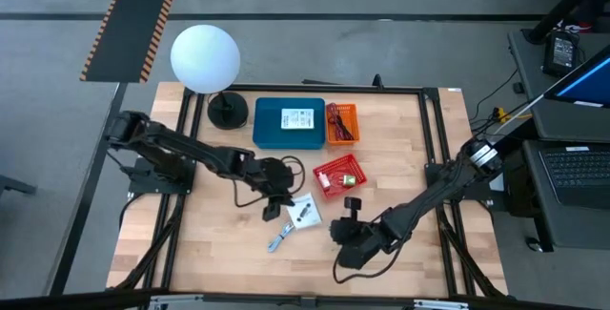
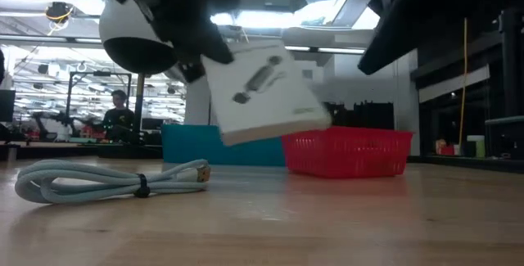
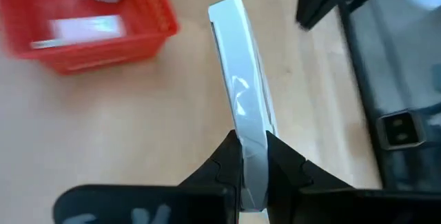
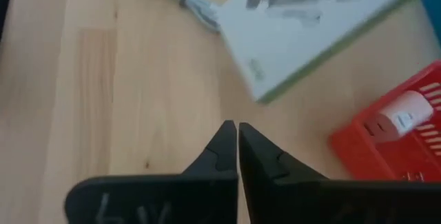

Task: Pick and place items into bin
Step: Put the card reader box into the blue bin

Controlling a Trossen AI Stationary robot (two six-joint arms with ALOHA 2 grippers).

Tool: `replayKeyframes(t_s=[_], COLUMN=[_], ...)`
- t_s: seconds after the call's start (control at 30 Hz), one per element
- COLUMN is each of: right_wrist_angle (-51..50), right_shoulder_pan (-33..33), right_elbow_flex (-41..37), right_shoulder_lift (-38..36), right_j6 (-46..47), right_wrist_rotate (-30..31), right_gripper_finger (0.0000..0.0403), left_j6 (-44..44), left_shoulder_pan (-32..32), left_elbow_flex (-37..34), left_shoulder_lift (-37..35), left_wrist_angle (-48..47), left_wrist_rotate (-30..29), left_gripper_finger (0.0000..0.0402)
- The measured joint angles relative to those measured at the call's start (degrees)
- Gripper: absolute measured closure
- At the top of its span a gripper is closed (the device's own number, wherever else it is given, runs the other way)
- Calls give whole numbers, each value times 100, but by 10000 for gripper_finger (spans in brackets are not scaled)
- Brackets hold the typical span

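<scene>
Now, counts:
White box point(image 1: 303, 212): one, clamped edge-on in left gripper point(image 3: 251, 165), lifted.
Red basket point(image 1: 340, 175): one.
Grey cable point(image 2: 106, 179): one, 7 o'clock of box.
Right gripper point(image 4: 237, 136): fingers together, empty.

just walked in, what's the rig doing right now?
The left gripper is shut on a flat white box and holds it in the air above the table, near the red basket. The right gripper is shut and empty, waiting low over the table's front. A pale cable lies loose on the wood.
</scene>
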Motion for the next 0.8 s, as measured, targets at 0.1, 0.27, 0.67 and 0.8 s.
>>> replayKeyframes(t_s=[0.1,0.27,0.67,0.8], right_wrist_angle=[549,1517,5616,6706], right_shoulder_pan=[24,46,-32,-140], right_elbow_flex=[-344,-860,-2268,-2868], right_shoulder_lift=[-46,-60,-68,-68], right_j6=[79,40,-1461,-1715], right_wrist_rotate=[205,434,1434,1996], right_gripper_finger=[403,403,403,403], left_j6=[306,660,1274,1580], left_shoulder_pan=[2,102,1059,1491], left_elbow_flex=[0,0,0,0], left_shoulder_lift=[-322,-856,-1396,-1396], left_wrist_angle=[-418,-988,-1239,-1230], left_wrist_rotate=[-312,-571,-901,-904], left_gripper_finger=[375,375,376,376])
